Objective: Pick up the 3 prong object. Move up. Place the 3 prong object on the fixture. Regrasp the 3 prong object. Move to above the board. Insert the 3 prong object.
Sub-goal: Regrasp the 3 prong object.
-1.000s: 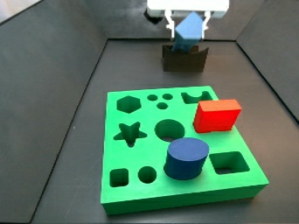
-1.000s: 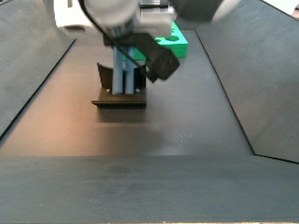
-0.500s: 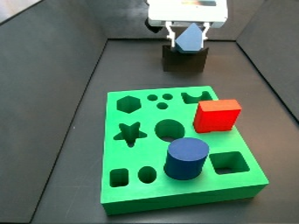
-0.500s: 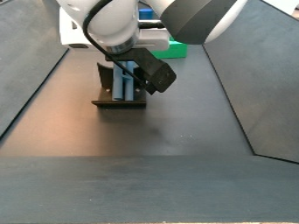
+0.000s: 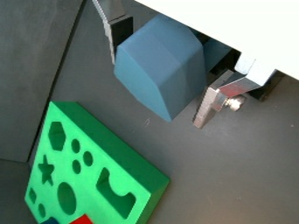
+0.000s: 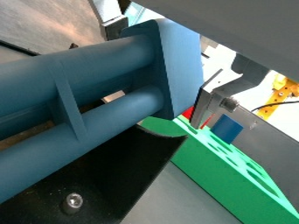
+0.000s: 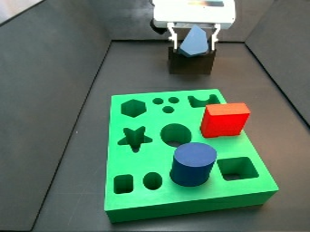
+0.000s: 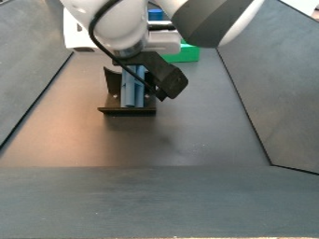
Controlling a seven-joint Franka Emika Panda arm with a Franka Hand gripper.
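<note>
The slate-blue 3 prong object [image 7: 194,42] leans at a slant in the notch of the dark fixture [image 7: 191,62] at the far end of the floor, beyond the green board [image 7: 155,177]. My gripper [image 7: 194,34] is right above the fixture, open around the 3 prong object. In a side view the object [image 8: 131,89] [image 8: 133,73] rises from the fixture [image 8: 129,109] under the gripper. In both wrist views the object [image 5: 162,68] [image 6: 105,87] fills the gap between the fingers [image 5: 211,105] [image 6: 205,107] of my gripper [image 5: 158,74] [image 6: 158,61].
A red cube [image 7: 227,119] and a dark blue cylinder [image 7: 193,164] stand on the board's right side. The board also shows in both wrist views [image 5: 100,175] [image 6: 239,171]. Dark sloping walls [image 7: 61,82] enclose the floor on both sides.
The gripper has come down with the 3 prong object, which now sits in the fixture's notch. Since half a second ago the gripper has opened.
</note>
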